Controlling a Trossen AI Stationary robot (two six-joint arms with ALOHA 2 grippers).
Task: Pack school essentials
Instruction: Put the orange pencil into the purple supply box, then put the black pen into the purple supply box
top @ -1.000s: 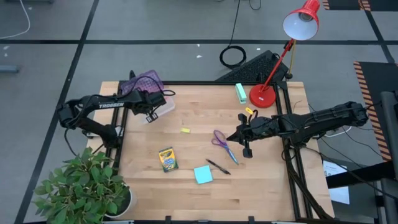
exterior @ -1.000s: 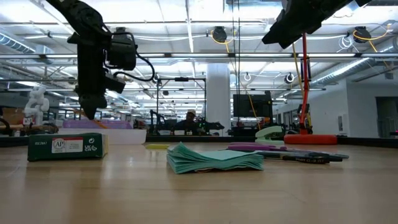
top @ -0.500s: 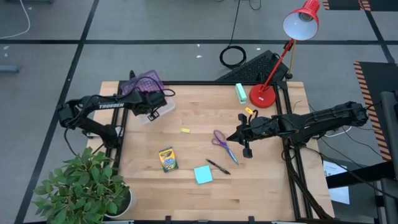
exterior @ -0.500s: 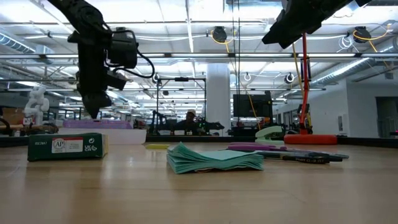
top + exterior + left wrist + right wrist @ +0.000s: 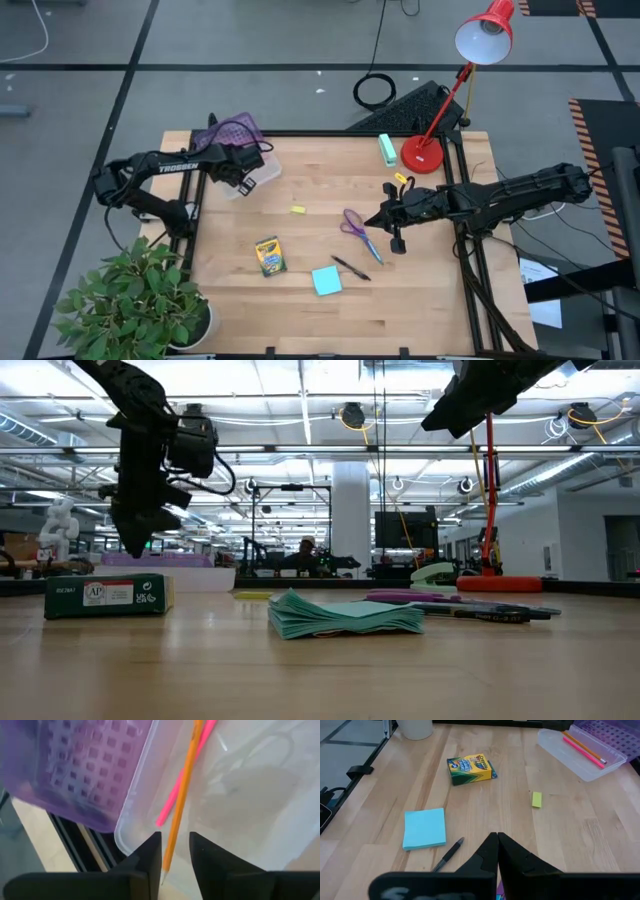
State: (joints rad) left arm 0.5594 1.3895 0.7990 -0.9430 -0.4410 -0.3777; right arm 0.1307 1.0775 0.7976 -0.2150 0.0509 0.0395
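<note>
The right gripper (image 5: 372, 220) is hanging above the table with its two fingers pressed together and nothing between them. Right beside its tips one pair of purple-handled scissors (image 5: 352, 222) is lying flat on the wooden table (image 5: 430, 300). A little farther out from the tips, one black pen (image 5: 351, 267) is resting on the wood, and one light-blue sticky-note pad (image 5: 326, 281) is sitting just past the pen. Beyond the pad, one yellow-green crayon box (image 5: 269, 256) is lying face up. One tiny yellow eraser (image 5: 297, 209) is sitting alone on bare wood, between this gripper and the far case.

Behind the right arm, one mint-green oblong block (image 5: 387, 149) is lying near the round base of one red desk lamp (image 5: 424, 152).

Across the table, the left gripper (image 5: 174, 854) is hovering over one clear pencil case (image 5: 258, 176) whose purple lid (image 5: 233, 131) is standing open. Its fingers are standing a narrow gap apart and are gripping nothing. Directly under them, inside the tray, one orange pencil (image 5: 181, 800) and one pink pen (image 5: 182, 777) are lying side by side and crossing, so two of the writing tools are sitting in the case while the other six items are spread on the table.
</note>
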